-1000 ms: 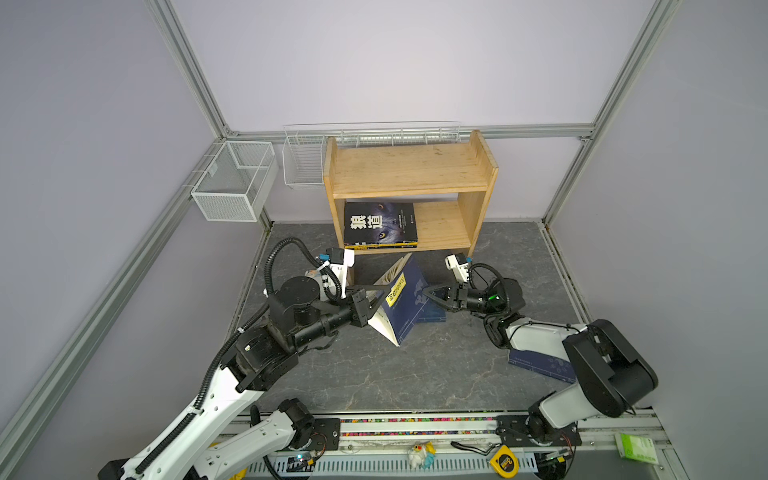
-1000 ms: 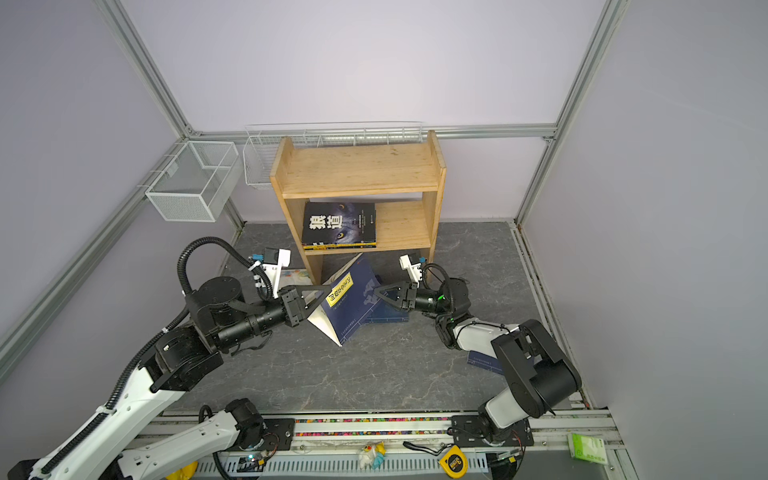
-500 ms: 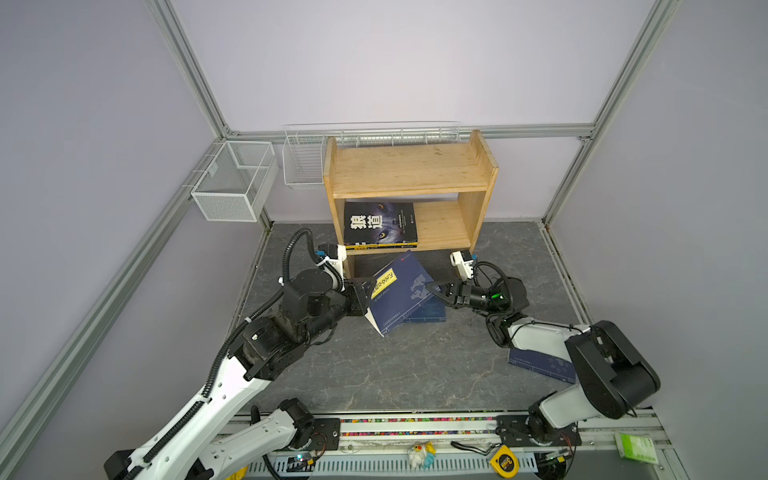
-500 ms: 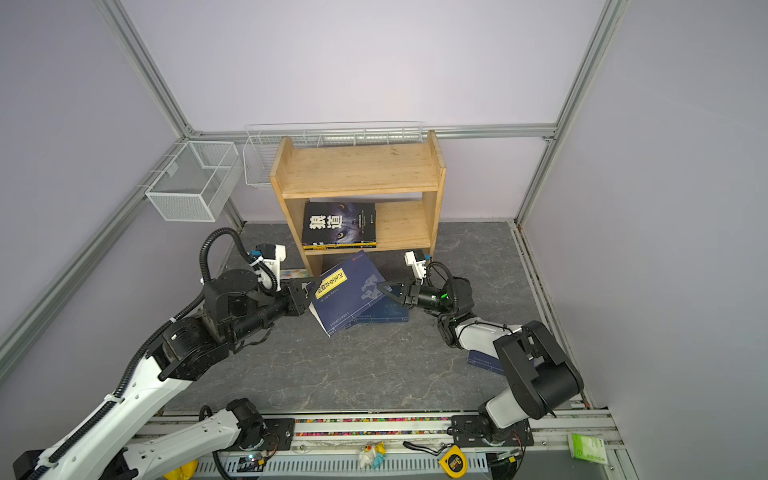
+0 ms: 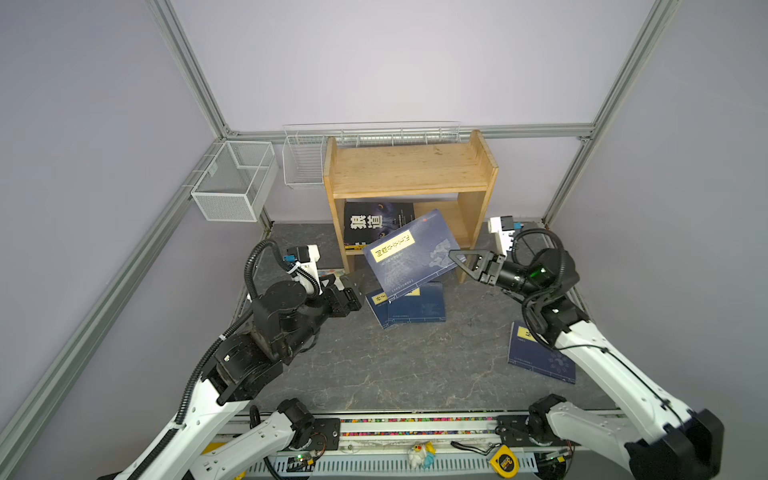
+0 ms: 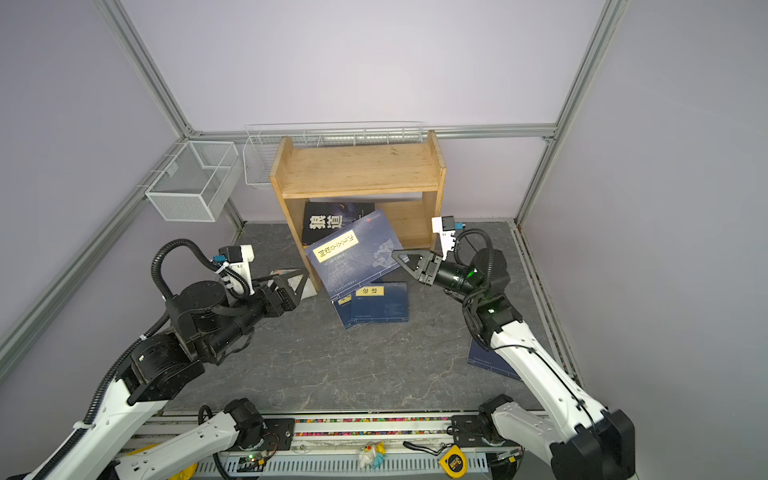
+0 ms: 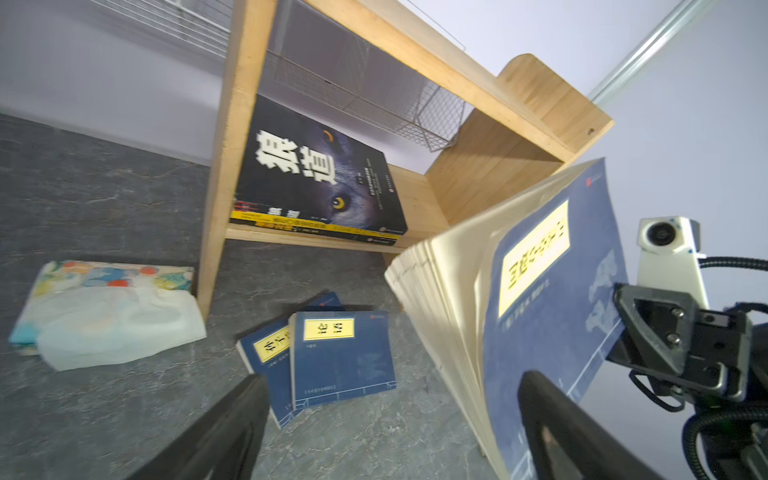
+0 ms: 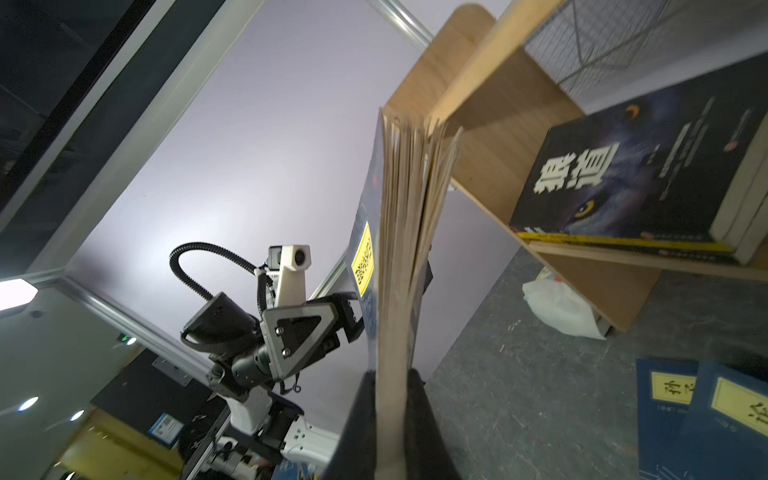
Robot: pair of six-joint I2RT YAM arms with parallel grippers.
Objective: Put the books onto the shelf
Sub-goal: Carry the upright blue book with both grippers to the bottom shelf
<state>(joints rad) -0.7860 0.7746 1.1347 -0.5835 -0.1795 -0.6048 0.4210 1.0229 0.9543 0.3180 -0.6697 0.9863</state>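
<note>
A navy book [image 5: 411, 253] with a yellow label hangs tilted in front of the wooden shelf [image 5: 409, 170], and my right gripper [image 5: 453, 255] is shut on its edge; the wrist view shows both fingers [image 8: 361, 415] pressing its pages [image 8: 399, 249]. My left gripper [image 6: 305, 282] is open, just left of this book [image 7: 540, 311] and apart from it. On the lower tier a black book [image 5: 376, 220] lies on a yellow book [image 7: 291, 222]. Two navy books [image 5: 409, 307] overlap on the floor below. Another navy book [image 5: 536, 353] lies partly under my right arm.
A white floral packet [image 7: 104, 311] lies on the floor by the shelf's left leg. Two wire baskets [image 5: 232, 187] [image 5: 303, 162] hang on the back left wall. A tape measure [image 5: 505, 461] and a small toy [image 5: 419, 455] sit on the front rail.
My left gripper has opened, let go of the navy book and drawn back to the left. My right gripper has shut on the book and raised it, cover up, toward the shelf.
</note>
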